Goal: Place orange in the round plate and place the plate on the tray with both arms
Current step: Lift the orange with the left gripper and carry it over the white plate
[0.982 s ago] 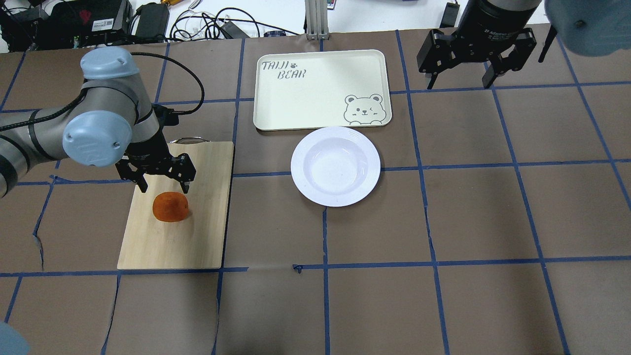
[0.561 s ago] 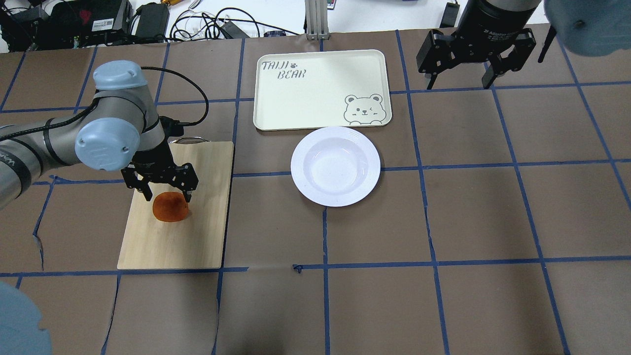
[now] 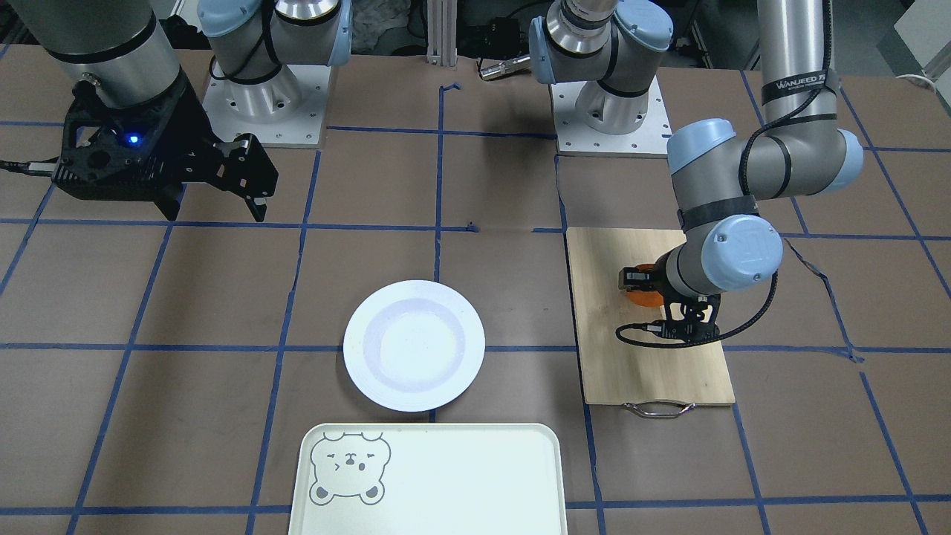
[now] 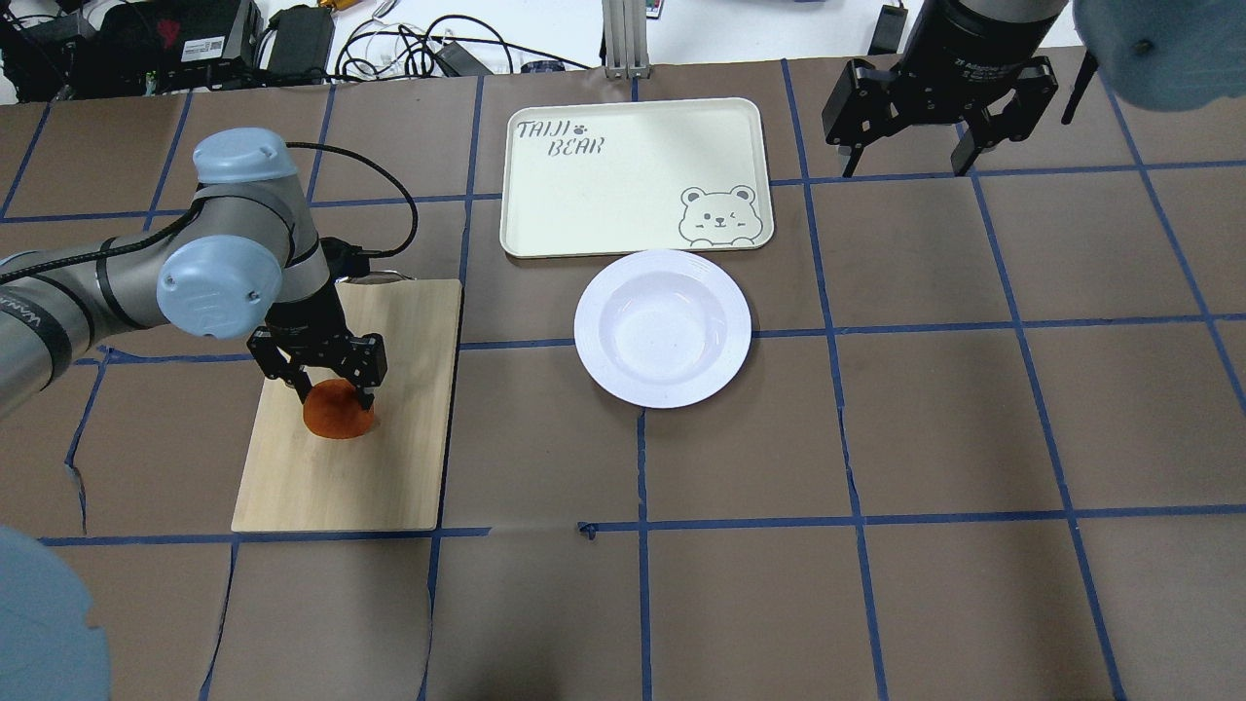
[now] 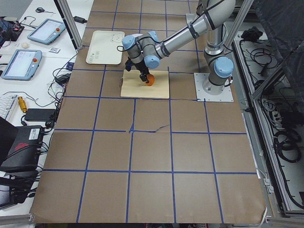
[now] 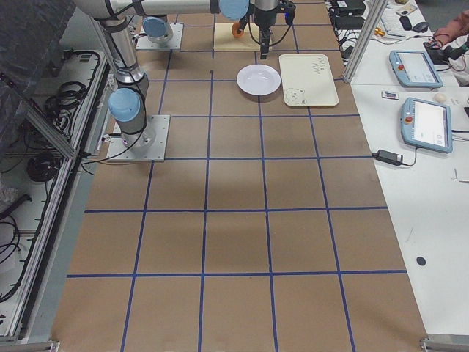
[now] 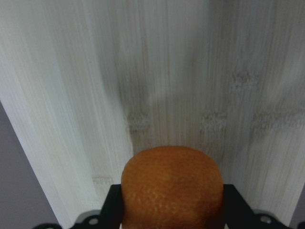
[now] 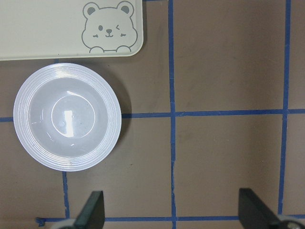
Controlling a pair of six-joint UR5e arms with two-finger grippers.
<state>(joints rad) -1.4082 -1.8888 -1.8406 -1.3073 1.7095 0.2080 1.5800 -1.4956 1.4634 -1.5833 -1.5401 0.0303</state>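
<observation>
The orange [image 4: 338, 419] rests on the bamboo cutting board [image 4: 341, 482] at the left of the table. My left gripper [image 4: 331, 391] has come down over it, and in the left wrist view both black fingers press against the sides of the orange [image 7: 171, 183], so it is shut on the fruit. The round plate [image 4: 596, 327] lies with nothing in it at mid-table, just in front of the tray [image 4: 633, 175]. My right gripper [image 4: 910, 161] hangs open high above the far right, well apart from the plate [image 8: 21, 117] and tray [image 8: 47, 38].
The cutting board [image 3: 654, 371] has a metal handle [image 3: 660, 407] at its far end. Cables and black boxes [image 4: 146, 44] lie beyond the table's far edge. Blue tape lines cross the brown table cover.
My left gripper dropped from just behind the orange to straddle it, and its fingers closed in against the fruit. The right arm, plate and tray stayed still.
</observation>
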